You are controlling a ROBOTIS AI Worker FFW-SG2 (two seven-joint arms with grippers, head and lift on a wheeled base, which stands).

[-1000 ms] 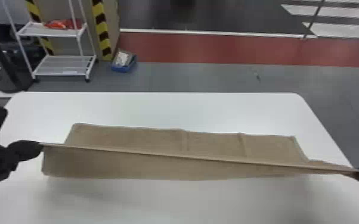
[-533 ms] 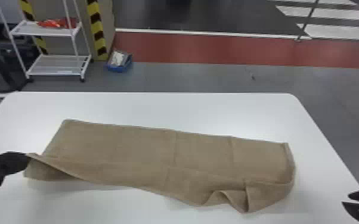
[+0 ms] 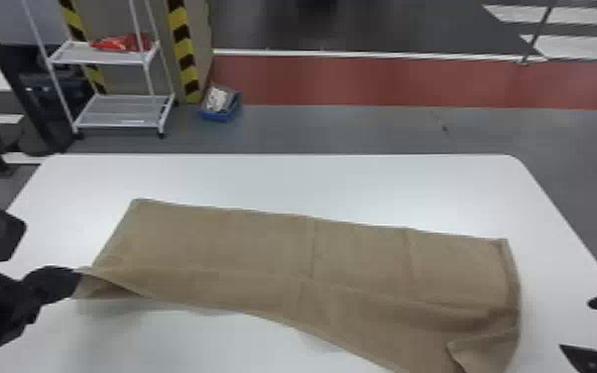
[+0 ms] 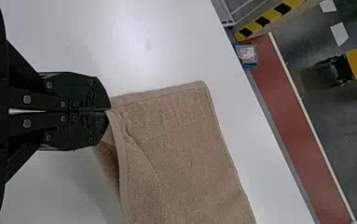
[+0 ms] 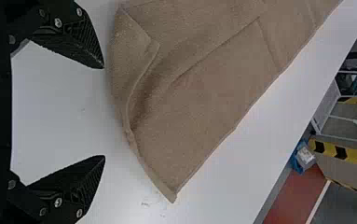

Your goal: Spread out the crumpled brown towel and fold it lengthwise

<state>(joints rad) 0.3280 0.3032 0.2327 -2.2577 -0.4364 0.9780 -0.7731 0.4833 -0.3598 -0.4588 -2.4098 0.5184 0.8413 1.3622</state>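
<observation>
Grey floor (image 3: 352,130) and a red strip (image 3: 387,82) run behind a white desk (image 3: 312,183), with a white wheeled rack (image 3: 124,118) and a blue box (image 3: 223,115) beyond its far-left corner. Red items (image 3: 123,43) lie on the rack's upper shelf. Across the desk stretches the brown towel (image 3: 263,243), longer from left to right than from front to back. Its far edge slants, the left end nearer the desk's far edge than the right end. Lengthwise, a crease runs through it, and a flap is turned over at its near-right part. Near the desk's left edge, the left claw (image 3: 77,281) is clamped on the towel's near-left corner, holding it raised with a dark hollow under the cloth. By the desk's right edge, the right claw (image 3: 575,325) has its fingers wide apart, near the towel's right end but clear of it.
</observation>
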